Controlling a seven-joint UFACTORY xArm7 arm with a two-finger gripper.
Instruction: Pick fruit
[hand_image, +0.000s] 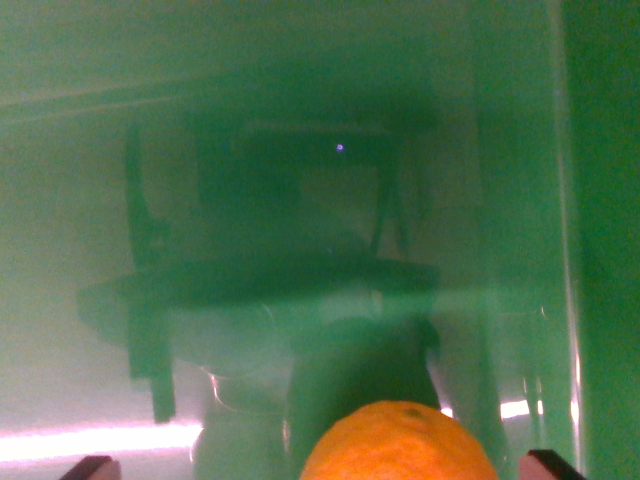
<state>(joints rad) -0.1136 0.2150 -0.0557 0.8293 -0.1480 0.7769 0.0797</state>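
Observation:
An orange fruit (400, 445) fills the bottom middle of the wrist view, cut off by the lower edge. It lies between my two dark fingertips, one (92, 467) at the bottom left and one (552, 465) at the bottom right. My gripper (322, 466) stands wide around the fruit, and its fingers show a gap to the fruit on both sides. Below the fruit is a glossy green surface (300, 200) that mirrors the arm as a dark blurred shape.
The green surface has a raised wall or edge (570, 250) running down the wrist view's right. A bright pinkish strip of reflected light (100, 440) crosses the bottom left.

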